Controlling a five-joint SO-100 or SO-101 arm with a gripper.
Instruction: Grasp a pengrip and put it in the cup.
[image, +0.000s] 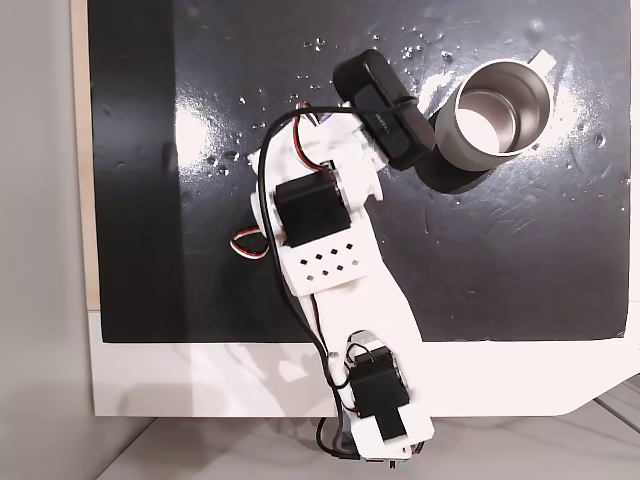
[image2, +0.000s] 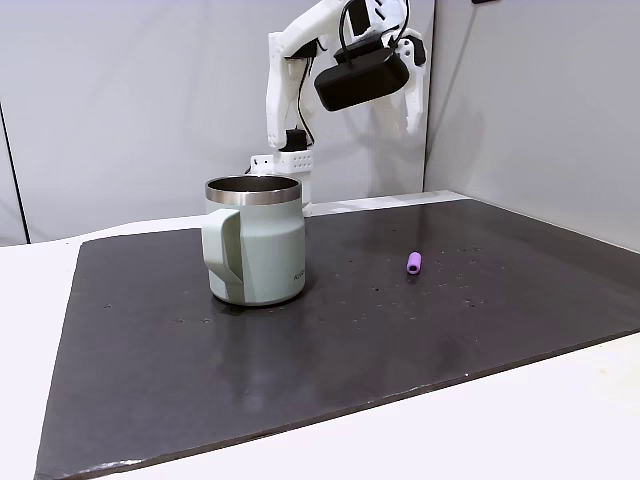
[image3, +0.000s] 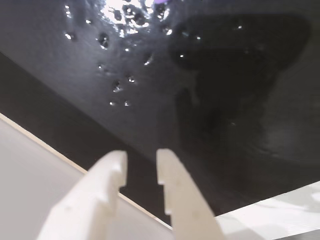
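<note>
We can read no writing clearly: the cup (image2: 255, 240) carries a small dark mark near its base, too small to make out. In the side fixed view the pengrip (image2: 414, 262) lies on the black mat (image2: 420, 330) at about 3 o'clock from the cup, well apart from it. The mat rests on a white table (image2: 30, 330) before grey-white walls (image2: 130, 90). In the wrist view the gripper (image3: 141, 159) hangs above the mat, its white fingers (image3: 112, 167) slightly apart with nothing between them.

black mat (image: 520, 260) on a white table (image: 200, 380).
</note>
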